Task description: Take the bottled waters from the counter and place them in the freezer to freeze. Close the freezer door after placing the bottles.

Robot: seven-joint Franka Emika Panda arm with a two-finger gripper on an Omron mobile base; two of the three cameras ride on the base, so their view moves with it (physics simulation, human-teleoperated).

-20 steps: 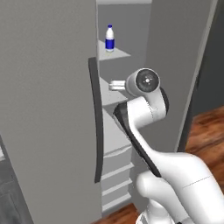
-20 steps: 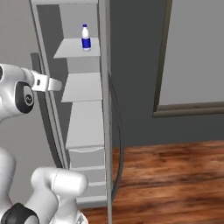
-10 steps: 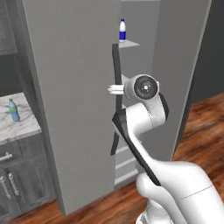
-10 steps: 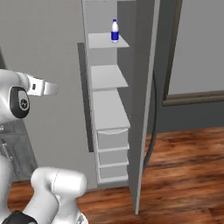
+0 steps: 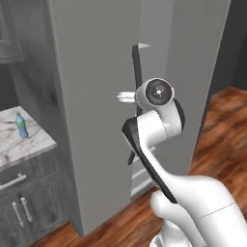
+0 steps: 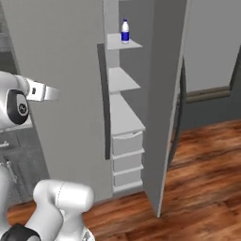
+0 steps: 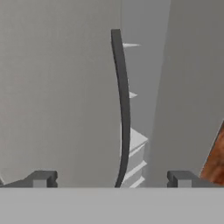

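Note:
The freezer [image 6: 123, 117] stands open, showing pale shelves and white drawers [image 6: 127, 155]. The clear bottled water with a blue label [image 6: 125, 32] stands on its top shelf. The freezer door [image 6: 164, 94] swings out on the right. The closed left panel [image 5: 91, 96] carries a dark bar handle [image 7: 123, 105]. The teal-green bottle [image 5: 20, 126] stands on the marble counter [image 5: 34, 144] at the far left. My gripper [image 7: 111, 179] is open and holds nothing. It points at the left panel and its handle, a short way off, and shows as a white stub [image 5: 124, 97] [image 6: 49, 93].
Dark grey cabinets with silver handles [image 5: 19, 207] sit under the counter. Reddish wood floor [image 6: 202, 179] spreads in front of the freezer and to its right. My own arm [image 5: 159, 140] stands between the base and the freezer.
The whole scene has slid across both base views, so the camera moved with the base. The counter and teal bottle have come further into the left view. The gripper stays open.

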